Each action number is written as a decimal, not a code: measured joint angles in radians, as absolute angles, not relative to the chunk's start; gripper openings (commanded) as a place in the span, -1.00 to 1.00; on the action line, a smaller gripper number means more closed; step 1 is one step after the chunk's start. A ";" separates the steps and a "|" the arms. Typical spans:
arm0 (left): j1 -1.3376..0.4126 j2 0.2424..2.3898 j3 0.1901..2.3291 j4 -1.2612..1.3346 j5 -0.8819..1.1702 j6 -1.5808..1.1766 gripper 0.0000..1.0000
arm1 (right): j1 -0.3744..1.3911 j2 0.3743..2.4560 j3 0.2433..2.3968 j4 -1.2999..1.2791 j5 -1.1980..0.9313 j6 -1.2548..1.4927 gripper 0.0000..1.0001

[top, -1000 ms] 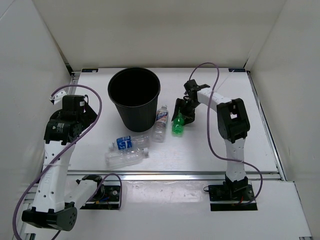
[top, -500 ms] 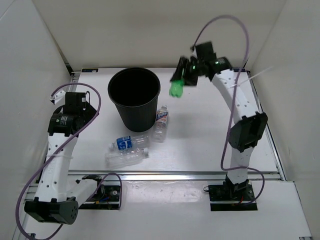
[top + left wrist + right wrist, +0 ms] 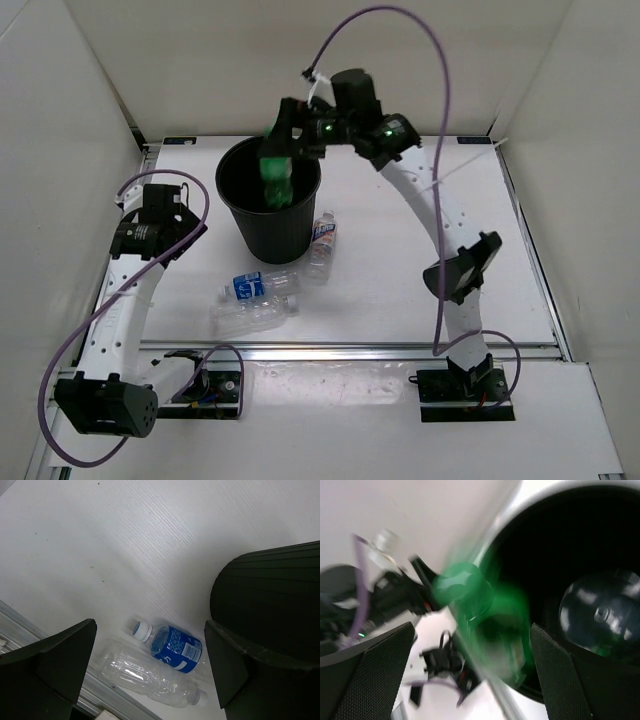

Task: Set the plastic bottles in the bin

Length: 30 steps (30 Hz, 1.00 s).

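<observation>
The black bin (image 3: 276, 236) stands at the back left of the table. My right gripper (image 3: 292, 128) hangs over its mouth, open. Below it the green bottle (image 3: 275, 176) is a blur inside the rim. In the right wrist view that bottle (image 3: 487, 617) is smeared between the wide-apart fingers, touching neither, above the bin's dark inside (image 3: 580, 535). A blue-label bottle (image 3: 250, 286), a plain clear bottle (image 3: 252, 315) and a white-blue-label bottle (image 3: 321, 244) lie in front of the bin. My left gripper (image 3: 152, 216) is open, left of the bin; its view shows the blue-label bottle (image 3: 176, 646), clear bottle (image 3: 145, 675) and bin wall (image 3: 272, 600).
White walls close in the table on the left, back and right. A metal rail (image 3: 350, 350) runs along the near edge, just below the clear bottle. Purple cables loop above both arms.
My right arm lifted the green bottle off the table, swung it left over the bin and opened; the bottle now falls free. My left arm shifted slightly and stayed open.
</observation>
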<state>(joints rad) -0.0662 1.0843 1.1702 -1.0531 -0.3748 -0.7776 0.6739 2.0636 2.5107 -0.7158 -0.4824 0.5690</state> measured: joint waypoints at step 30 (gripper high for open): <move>-0.032 1.076 1.088 -1.047 -0.346 -0.848 1.00 | 0.317 2.091 1.613 -0.543 -0.659 0.646 1.00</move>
